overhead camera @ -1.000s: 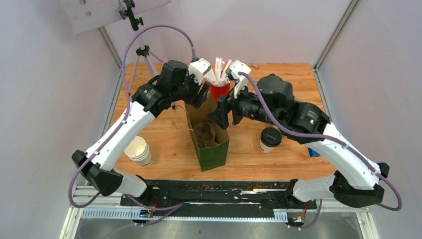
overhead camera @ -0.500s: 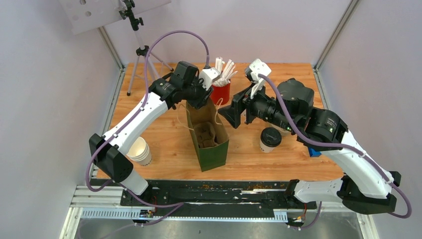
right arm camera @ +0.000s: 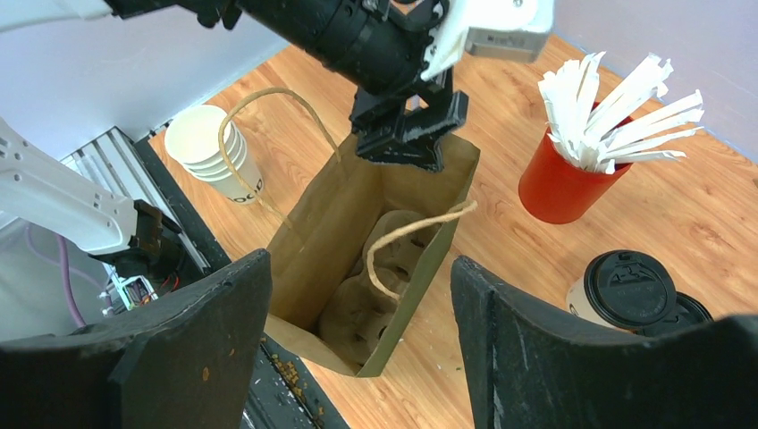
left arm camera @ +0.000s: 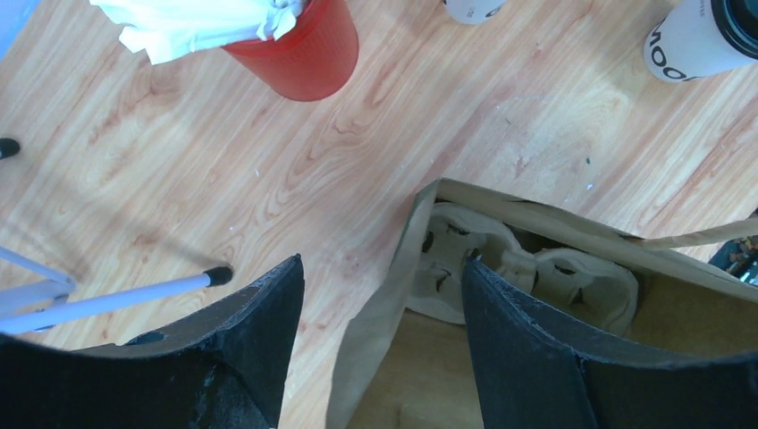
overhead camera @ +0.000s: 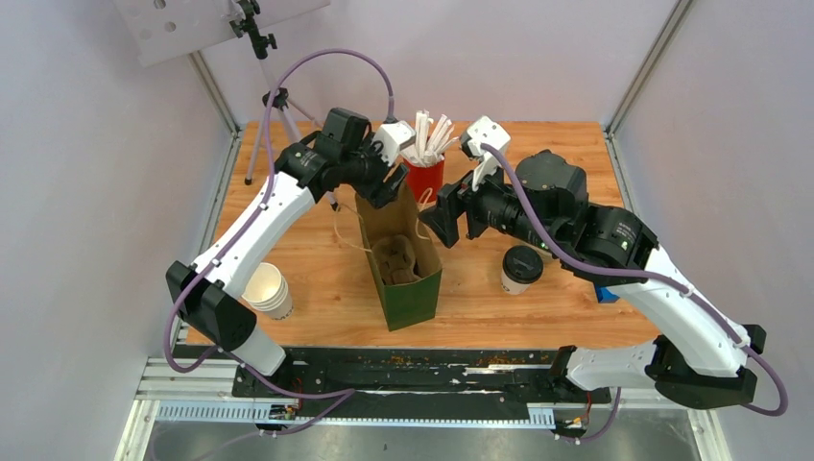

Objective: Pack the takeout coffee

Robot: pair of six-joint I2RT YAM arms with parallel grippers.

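Bag-opening step, it seems: left hand (overhead camera: 388,188), wide open and empty, straddles the bag's (overhead camera: 411,288) far rim, right hand (overhead camera: 449,221) gapes empty beside it, and the coffee (overhead camera: 521,269) waits on the counter (overhead camera: 307,261) right of the bag, probably for the right hand's grasp.

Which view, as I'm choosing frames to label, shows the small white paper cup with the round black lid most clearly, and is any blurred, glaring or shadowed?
Right wrist: sharpest on the small white paper cup with round black lid, low at the right edge. Top external: even light, no glare, nothing blurred. Left wrist: soft shadows on the wooden table.
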